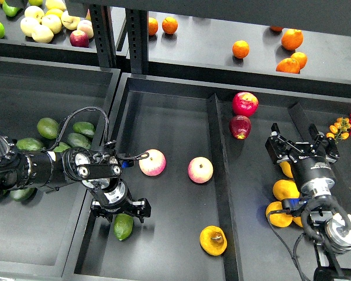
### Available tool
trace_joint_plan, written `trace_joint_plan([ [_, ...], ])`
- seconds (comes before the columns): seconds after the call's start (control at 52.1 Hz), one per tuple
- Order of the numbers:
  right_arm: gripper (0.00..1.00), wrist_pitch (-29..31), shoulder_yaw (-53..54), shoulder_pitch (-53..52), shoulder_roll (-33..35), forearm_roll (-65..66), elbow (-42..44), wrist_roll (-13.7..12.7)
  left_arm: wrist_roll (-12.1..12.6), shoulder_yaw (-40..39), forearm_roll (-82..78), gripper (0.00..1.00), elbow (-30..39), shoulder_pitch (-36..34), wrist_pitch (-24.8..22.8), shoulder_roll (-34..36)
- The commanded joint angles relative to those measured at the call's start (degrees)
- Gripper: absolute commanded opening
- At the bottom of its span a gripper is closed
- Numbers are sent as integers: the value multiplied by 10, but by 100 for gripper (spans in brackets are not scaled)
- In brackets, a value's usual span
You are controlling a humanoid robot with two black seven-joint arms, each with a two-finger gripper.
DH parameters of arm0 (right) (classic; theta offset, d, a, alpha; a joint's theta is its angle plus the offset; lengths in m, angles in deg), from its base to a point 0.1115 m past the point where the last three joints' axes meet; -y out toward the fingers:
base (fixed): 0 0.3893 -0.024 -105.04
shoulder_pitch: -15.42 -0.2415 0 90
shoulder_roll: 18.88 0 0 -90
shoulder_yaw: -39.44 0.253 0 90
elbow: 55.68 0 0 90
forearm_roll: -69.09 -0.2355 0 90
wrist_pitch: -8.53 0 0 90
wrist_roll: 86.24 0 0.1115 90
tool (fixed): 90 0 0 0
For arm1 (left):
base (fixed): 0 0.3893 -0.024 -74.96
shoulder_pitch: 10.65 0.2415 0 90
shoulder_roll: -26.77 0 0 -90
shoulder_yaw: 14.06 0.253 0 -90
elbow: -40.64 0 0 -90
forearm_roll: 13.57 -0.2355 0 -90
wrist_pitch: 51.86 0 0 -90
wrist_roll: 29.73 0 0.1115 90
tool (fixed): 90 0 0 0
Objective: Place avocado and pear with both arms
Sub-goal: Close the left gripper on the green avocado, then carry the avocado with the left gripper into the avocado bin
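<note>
The avocado (123,228), bright green and egg-shaped, lies near the front left of the middle tray (169,105). My left gripper (120,206) hangs directly over its upper end with the jaws spread wide on either side, open and holding nothing. The pear (213,240), squat and yellow-orange with a dark hollow facing up, lies at the front right of the same tray, next to the divider. My right gripper (297,140) is over the right tray, well behind and to the right of the pear, open and empty.
Two pink-yellow apples (152,162) (200,170) lie mid-tray. Two red apples (244,103) sit beyond the divider (219,175). Darker avocados (48,127) fill the left tray. Yellow-orange fruits (285,189) lie under my right arm. Oranges (240,49) are on the back shelf.
</note>
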Motion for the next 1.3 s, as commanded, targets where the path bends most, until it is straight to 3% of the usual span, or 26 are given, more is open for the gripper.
trace_joint_plan([
  [0.0,100,0,0,0,0,0,0,0,0,-10,-16,90,-10,11,0,0],
  [0.364,100,1,0,0,0,0,0,0,0,-28,-18,76,-14,31,0,-5],
  [0.652,100,3,0,8,0,0,0,0,0,-64,-16,29,-22,56,0,-3],
  [0.767,100,3,0,13,0,0,0,0,0,-81,-15,19,-29,61,0,-2],
  [1.035,100,6,-2,16,0,0,0,0,0,-124,-3,17,-25,15,0,6],
  [1.285,100,6,-6,14,0,0,0,0,0,-141,59,18,-30,-60,0,92],
])
